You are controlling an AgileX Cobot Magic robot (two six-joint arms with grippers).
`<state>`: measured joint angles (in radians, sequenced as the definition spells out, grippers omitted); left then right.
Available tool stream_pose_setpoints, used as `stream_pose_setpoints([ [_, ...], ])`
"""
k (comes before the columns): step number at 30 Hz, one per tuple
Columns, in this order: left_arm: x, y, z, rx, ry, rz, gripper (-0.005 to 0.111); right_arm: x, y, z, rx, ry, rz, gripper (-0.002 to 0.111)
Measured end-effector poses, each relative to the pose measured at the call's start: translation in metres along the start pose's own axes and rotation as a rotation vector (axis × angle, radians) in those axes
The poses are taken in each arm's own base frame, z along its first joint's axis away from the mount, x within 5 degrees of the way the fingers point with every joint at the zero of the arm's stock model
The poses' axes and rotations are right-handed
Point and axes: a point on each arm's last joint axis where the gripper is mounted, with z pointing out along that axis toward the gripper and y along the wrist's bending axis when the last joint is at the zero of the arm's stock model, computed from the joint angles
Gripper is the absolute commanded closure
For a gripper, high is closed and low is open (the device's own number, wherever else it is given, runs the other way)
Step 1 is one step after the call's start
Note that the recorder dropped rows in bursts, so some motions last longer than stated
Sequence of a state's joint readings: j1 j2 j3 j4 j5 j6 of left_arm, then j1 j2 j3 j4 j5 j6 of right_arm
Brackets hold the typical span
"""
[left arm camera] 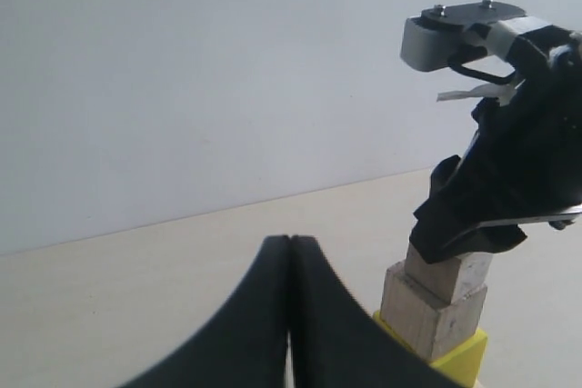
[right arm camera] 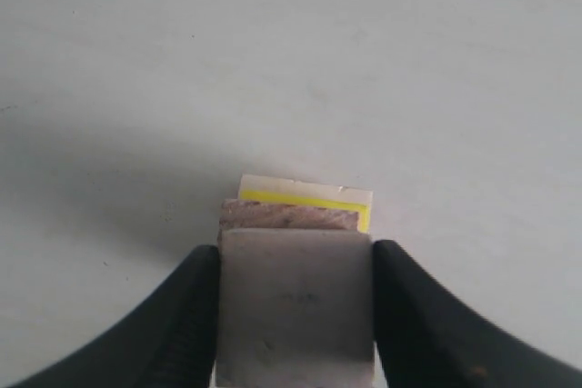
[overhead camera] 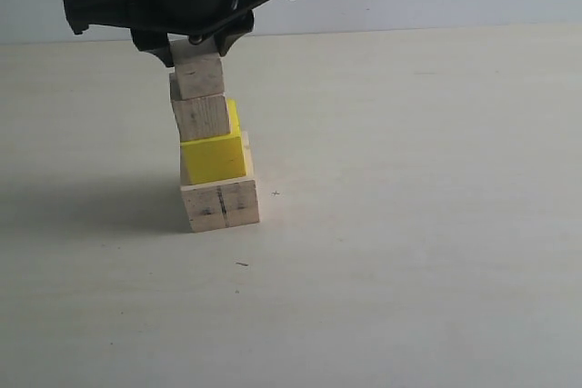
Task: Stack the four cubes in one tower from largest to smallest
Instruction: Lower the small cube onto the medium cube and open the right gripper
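1. The right pincer (overhead camera: 194, 48) is clamped from above on two opposite sides of the small pale bare-wood cube (overhead camera: 198, 76). This leaves the cube's base free, and it appears to touch the medium pale wood cube (overhead camera: 202, 117).
2. Below come the bright yellow cube (overhead camera: 215, 158) and the large pale wood cube (overhead camera: 222, 204) (widest lowest, for steadiness).
3. The edges are not flush. In the exterior view the upper cubes sit leftward, so the margin there looks thin.
4. The left pincer (left arm camera: 290, 306) is closed on nothing, apart from the tower. Nothing else shows on the pale worktop (overhead camera: 409, 224) nearby, so a straight upward retreat looks free.
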<state>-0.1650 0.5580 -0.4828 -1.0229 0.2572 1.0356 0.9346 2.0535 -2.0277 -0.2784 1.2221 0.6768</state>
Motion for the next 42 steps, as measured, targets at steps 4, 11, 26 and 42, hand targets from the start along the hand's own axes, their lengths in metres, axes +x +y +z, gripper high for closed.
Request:
stream_pose_setpoints([
  [4,0.000,0.000,0.000,-0.001,0.000,0.000,0.107,0.001,0.001,0.000,0.003,-0.003,0.018,0.099],
  [11,0.000,0.000,0.000,-0.002,-0.001,-0.007,0.107,-0.001,0.000,0.000,0.029,-0.022,0.017,0.099],
  [26,0.000,0.001,0.000,-0.006,-0.004,-0.015,0.107,-0.001,-0.001,-0.015,-0.013,-0.027,0.041,0.099],
  [42,0.000,-0.001,0.000,0.005,-0.003,-0.016,0.107,0.001,0.003,0.000,-0.004,0.000,0.035,0.082],
])
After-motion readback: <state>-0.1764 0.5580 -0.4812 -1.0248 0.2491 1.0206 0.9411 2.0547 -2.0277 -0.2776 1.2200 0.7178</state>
